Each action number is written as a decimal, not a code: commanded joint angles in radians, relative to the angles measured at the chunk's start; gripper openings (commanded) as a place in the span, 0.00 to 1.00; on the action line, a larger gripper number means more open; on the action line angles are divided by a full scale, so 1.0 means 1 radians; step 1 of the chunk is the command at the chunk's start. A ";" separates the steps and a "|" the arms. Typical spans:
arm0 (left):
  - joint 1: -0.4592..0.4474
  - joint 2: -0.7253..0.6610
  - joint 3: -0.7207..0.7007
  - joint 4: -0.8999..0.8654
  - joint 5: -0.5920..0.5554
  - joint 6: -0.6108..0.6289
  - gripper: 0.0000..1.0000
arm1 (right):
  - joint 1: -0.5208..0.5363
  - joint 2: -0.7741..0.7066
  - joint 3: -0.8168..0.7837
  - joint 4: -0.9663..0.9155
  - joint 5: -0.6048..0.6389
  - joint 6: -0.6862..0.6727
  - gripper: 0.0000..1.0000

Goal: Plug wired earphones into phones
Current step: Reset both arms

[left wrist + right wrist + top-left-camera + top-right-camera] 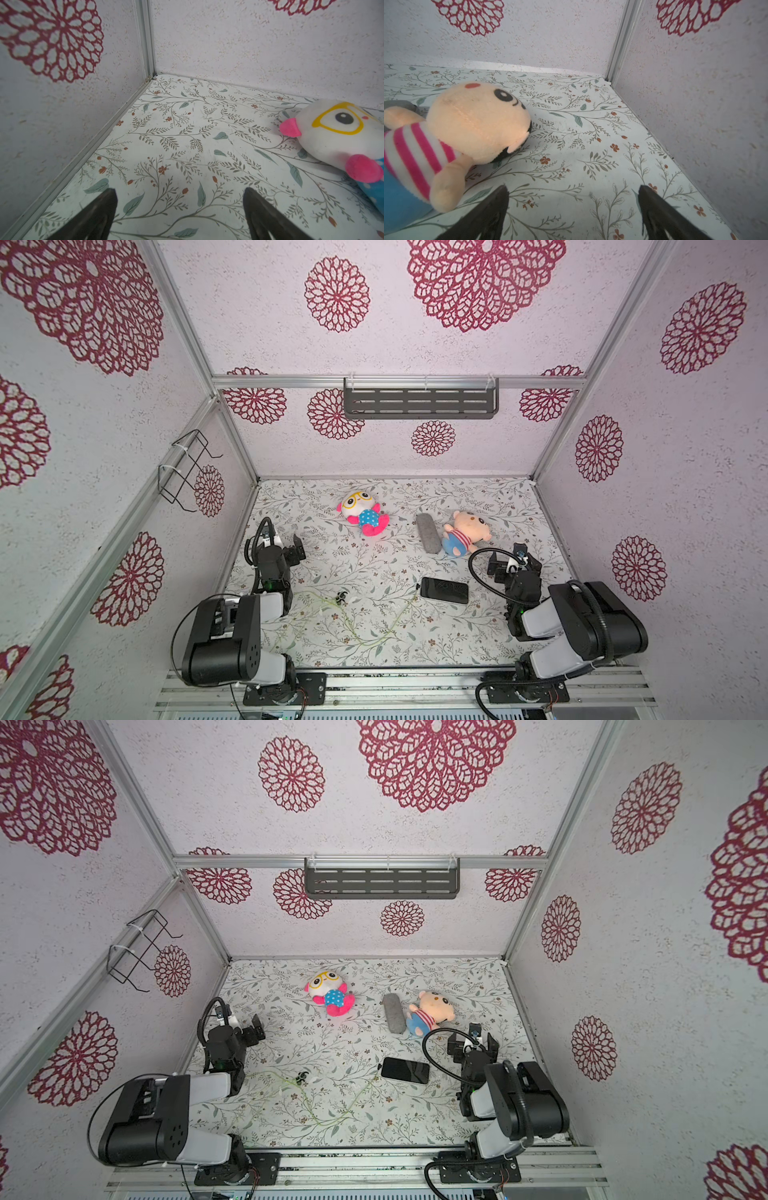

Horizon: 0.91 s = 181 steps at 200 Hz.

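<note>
Both hands idle, holding nothing. My left hand [179, 193] is spread over bare worktop [374, 556] by the left wall; my right hand [573, 189] is spread too, by the right wall, just beyond the phone [444, 590]. The phone lies flat, near, right of centre. The wired earphones [341, 597] trail loosely from left of centre, and their plug [417, 586] is at the phone's left edge. Too small to tell if it is seated; if not, grasping and insertion remain.

Black phone [444, 590], yellow-green-corded earphones [341, 598], white leaf-print table [332, 556], crimson-medallion walls [83, 302], grey pad [428, 533], pink-striped peach plush [467, 529] at 2 o'clock, blue-dotted white plush [360, 510] at 11 o'clock.
</note>
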 commanded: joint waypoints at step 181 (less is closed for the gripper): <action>-0.008 0.043 0.069 0.028 -0.158 -0.020 0.98 | -0.049 -0.023 0.154 -0.167 -0.025 0.078 0.99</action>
